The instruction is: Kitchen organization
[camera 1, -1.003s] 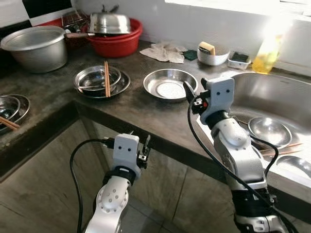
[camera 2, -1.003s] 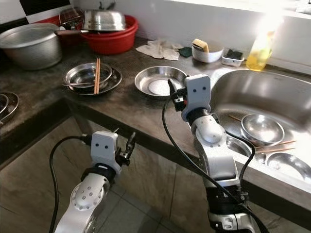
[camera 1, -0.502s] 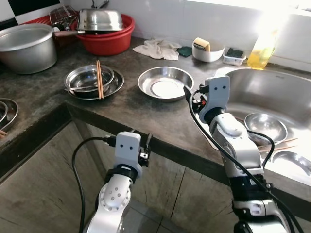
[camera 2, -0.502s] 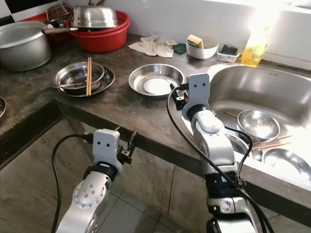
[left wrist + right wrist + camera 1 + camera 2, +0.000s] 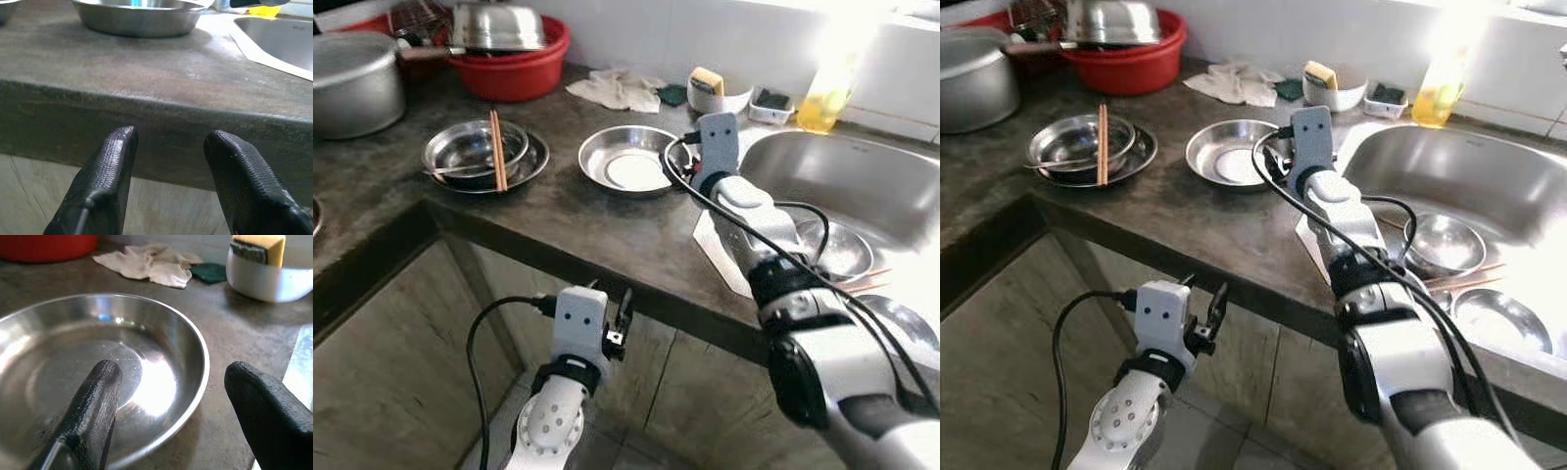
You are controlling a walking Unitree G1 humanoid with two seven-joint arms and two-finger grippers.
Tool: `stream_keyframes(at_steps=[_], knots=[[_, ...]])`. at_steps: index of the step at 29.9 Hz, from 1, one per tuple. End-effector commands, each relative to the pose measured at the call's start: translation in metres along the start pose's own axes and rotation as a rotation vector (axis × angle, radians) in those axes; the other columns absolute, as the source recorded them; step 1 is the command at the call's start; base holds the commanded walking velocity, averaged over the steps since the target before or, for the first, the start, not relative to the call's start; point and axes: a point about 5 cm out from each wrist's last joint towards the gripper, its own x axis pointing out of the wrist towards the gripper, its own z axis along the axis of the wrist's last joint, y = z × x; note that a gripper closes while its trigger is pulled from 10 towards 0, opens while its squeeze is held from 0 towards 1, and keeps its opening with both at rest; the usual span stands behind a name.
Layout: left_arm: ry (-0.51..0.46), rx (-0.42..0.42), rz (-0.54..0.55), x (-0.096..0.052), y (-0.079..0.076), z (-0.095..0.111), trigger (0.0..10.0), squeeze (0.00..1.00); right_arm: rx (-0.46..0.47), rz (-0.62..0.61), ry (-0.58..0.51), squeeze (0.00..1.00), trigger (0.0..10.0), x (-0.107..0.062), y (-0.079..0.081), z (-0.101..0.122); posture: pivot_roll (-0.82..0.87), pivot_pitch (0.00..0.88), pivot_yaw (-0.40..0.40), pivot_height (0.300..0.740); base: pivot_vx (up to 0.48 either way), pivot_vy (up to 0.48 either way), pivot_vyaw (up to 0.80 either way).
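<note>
A shallow steel dish [image 5: 631,159] lies empty on the dark counter [image 5: 568,225], left of the sink. My right gripper [image 5: 683,149] is stretched over the counter at the dish's right rim. In the right wrist view it [image 5: 176,377] stands open, one finger over the dish [image 5: 98,372] and the other outside the rim. My left gripper [image 5: 612,304] hangs below the counter's front edge, open and holding nothing; its fingers [image 5: 115,156] face the counter's edge [image 5: 156,127].
Stacked steel bowls [image 5: 460,155] carry chopsticks [image 5: 496,149] at the left. Behind them stand a red basin [image 5: 514,69] and a big pot [image 5: 352,83]. A cloth [image 5: 617,88], a white bowl with a sponge [image 5: 715,96] and a yellow bottle [image 5: 822,93] line the back. The sink [image 5: 881,186] holds steel bowls [image 5: 842,250].
The view has shifted closer and rightward. My right gripper has reached forward from the counter's front to the dish's rim. The left arm stays low.
</note>
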Motion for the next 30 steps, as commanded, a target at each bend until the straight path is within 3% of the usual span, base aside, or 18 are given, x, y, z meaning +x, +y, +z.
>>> stream_keyframes(at_steps=[1, 8, 13, 19, 28, 30], knots=[[-0.005, -0.025, -0.015, -0.003, -0.007, 0.004, 10.0, 0.00, 0.011, -0.049, 0.003, 0.00, 10.0, 0.002, -0.009, 0.006, 0.10, 0.205, -0.101, 0.740, 0.000, 0.000, 0.00], [0.009, -0.053, -0.029, -0.010, -0.014, 0.004, 10.0, 0.00, 0.088, -0.069, 0.057, 0.00, 10.0, 0.006, -0.016, 0.015, 0.10, 0.228, -0.116, 0.740, 0.000, 0.000, 0.00], [0.009, -0.061, -0.019, -0.012, -0.014, 0.006, 10.0, 0.00, 0.203, -0.008, 0.100, 0.00, 10.0, 0.007, -0.008, 0.020, 0.09, 0.232, -0.121, 0.740, 0.000, 0.000, 0.00], [0.017, -0.067, -0.015, -0.013, -0.014, 0.005, 10.0, 0.00, 0.181, 0.040, 0.102, 0.00, 10.0, 0.009, 0.003, 0.030, 0.09, 0.231, -0.126, 0.740, 0.000, 0.000, 0.00], [0.009, -0.067, -0.001, -0.011, -0.012, 0.006, 10.0, 0.00, 0.220, 0.039, 0.296, 0.00, 10.0, 0.006, 0.012, 0.003, 0.09, 0.229, -0.137, 0.740, 0.000, 0.000, 0.00], [0.008, -0.067, 0.001, -0.011, -0.012, 0.006, 10.0, 0.00, 0.221, 0.041, 0.296, 0.00, 10.0, 0.006, 0.013, 0.003, 0.09, 0.229, -0.137, 0.740, 0.000, 0.000, 0.00]])
